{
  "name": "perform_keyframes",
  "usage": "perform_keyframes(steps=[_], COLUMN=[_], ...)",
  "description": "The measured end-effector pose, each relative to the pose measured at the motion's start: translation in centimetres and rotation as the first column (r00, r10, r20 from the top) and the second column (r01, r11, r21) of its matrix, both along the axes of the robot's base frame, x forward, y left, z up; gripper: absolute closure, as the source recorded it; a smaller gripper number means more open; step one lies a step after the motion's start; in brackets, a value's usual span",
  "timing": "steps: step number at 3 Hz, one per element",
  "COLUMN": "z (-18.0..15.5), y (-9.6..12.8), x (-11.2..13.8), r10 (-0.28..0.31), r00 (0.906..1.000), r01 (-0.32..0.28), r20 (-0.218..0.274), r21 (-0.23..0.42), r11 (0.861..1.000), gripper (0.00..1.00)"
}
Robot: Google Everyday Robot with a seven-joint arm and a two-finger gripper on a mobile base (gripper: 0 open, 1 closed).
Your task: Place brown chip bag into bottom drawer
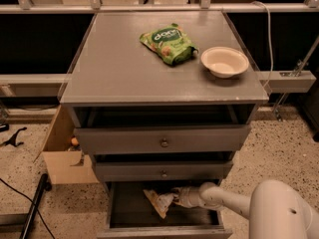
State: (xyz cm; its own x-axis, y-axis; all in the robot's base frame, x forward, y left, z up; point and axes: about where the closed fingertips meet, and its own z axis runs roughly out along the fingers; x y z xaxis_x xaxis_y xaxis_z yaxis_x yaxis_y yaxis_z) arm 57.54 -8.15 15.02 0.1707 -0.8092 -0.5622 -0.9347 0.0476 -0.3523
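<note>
A speckled terrazzo floor (22, 166) lies under a grey cabinet (114, 78), which stands before a dark recess and a pale metal rail. On the cabinet's flat top, a bright green snack bag (168, 45) lies toward the back. Just to its right sits a shallow cream bowl (225, 61), upright, with nothing visible inside.

All three drawers stand pulled out to some degree. The top drawer (124, 139) and the middle drawer (129, 172) are shallow, each with a round knob on the front, and what they hold cannot be seen. The bottom drawer (127, 208) is pulled out farthest and shows a dark grey interior.

The brown chip bag (158, 202) lies inside this drawer, near its middle and toward the back. It is crumpled, and its tan edge and a pale panel are showing. The white arm (227, 200) reaches in from the right, and the gripper (175, 196) is down inside the drawer, right against the bag's right side. Whether it grips the bag or has let go cannot be told.

An open cardboard box (62, 166) stands to the left of the cabinet, with something small and orange (74, 141) inside.
</note>
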Motion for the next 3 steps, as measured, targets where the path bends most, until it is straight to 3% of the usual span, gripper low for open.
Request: perform_keyframes(steps=[3], z=[0.0], y=[0.01], x=[-0.01], r10=[0.0], r00=[1.0], r01=[0.0], r20=[0.0], r21=[0.0], r11=[1.0], gripper=[0.28])
